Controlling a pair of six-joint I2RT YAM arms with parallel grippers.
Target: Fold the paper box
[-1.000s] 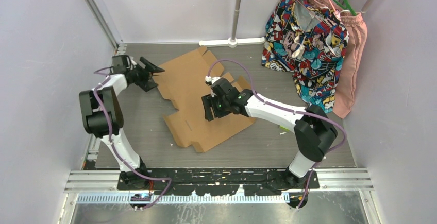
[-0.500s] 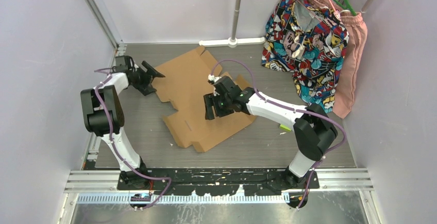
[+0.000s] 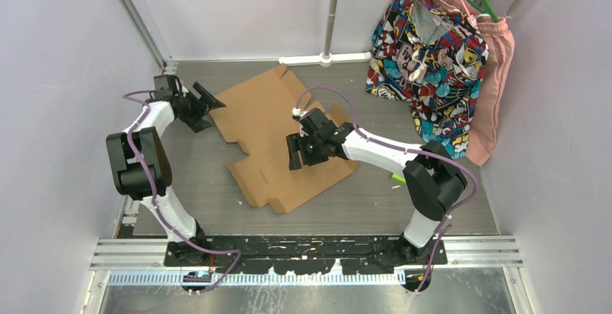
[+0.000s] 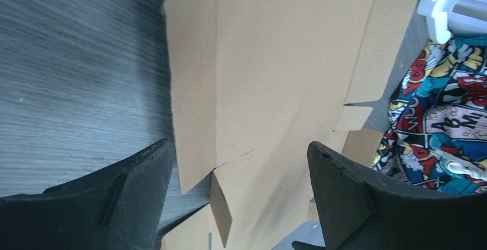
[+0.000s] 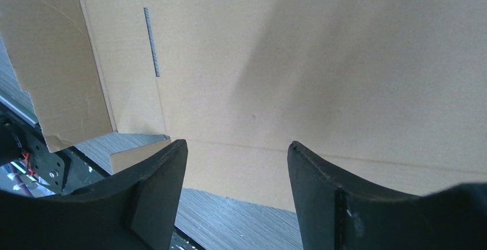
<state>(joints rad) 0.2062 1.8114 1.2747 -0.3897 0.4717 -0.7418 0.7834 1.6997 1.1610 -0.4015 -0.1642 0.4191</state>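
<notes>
We see the paper box (image 3: 260, 123), a flat sheet of plain brown corrugated cardboard, matt and smooth, with pressed crease lines. The grey table top (image 3: 375, 198) shows a streaked wood-grain finish. The black fingers (image 5: 155, 192) of the right gripper (image 5: 236, 146) look matt and faintly grainy. The bright comic-print garment (image 3: 426, 61) is soft, wrinkled cloth.
</notes>
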